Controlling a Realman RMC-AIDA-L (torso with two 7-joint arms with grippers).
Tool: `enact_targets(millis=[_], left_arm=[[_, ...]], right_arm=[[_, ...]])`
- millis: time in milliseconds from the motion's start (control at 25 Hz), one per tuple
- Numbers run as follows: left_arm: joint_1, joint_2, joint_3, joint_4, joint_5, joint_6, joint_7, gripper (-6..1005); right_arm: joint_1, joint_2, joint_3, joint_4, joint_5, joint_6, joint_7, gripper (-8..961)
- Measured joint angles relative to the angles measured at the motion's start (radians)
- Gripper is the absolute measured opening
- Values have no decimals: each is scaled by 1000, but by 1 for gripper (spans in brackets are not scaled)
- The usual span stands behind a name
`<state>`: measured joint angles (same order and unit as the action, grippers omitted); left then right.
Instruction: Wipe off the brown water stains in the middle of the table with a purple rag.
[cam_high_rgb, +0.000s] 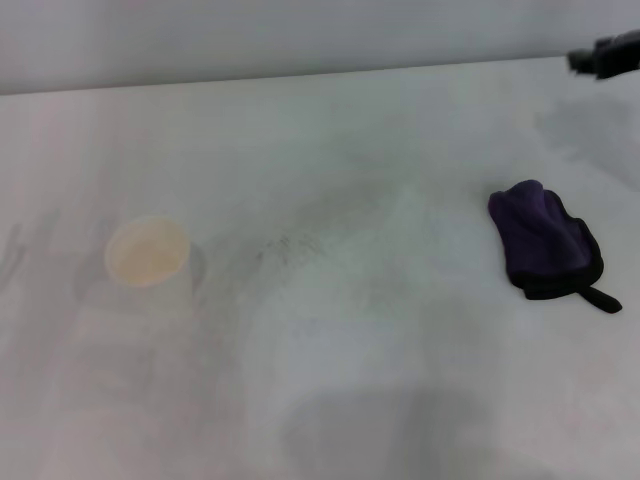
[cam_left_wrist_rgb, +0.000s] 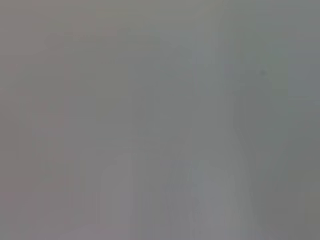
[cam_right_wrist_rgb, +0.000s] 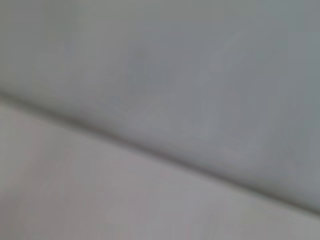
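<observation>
The purple rag (cam_high_rgb: 545, 240) lies bunched on the white table (cam_high_rgb: 400, 360) at the right, its black loop tab pointing toward the front right. No brown stain shows in the middle of the table; only faint grey specks (cam_high_rgb: 288, 246) are there. A dark part of my right gripper (cam_high_rgb: 606, 55) pokes in at the far right edge, well behind the rag and apart from it. My left gripper is out of view. The left wrist view shows only a plain grey surface. The right wrist view shows a pale surface crossed by a slanted edge line.
A white paper cup (cam_high_rgb: 147, 254) with a tan inside stands upright on the left of the table. The table's far edge meets a grey wall (cam_high_rgb: 300, 40) at the back.
</observation>
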<state>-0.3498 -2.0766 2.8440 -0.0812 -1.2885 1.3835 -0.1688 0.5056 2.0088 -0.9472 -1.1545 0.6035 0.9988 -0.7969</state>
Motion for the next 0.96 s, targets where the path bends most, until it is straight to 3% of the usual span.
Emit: enact_targets(millis=[240,440,520,680,960], left_arm=[[0,1,0,7,-29,4,0,888],[8,-2,0,10,-74,24,-7,888],[8,-2,0,11,-76,25,-8,887],[8,-2,0,11,-78,27,-8,887],[9,-2,0,29,-91,28,0,887]], right_arm=[[-126,-1,52,99,465,-223,-354,391],[-173,-2,72,318,1002,-239,-815,391],[-177,-3,79,391,1130,-238,-958,391],[-177,-2,87,547,1369,-177,-1287,391],[-160,-1,206,829,1630,139,-1774,391]])
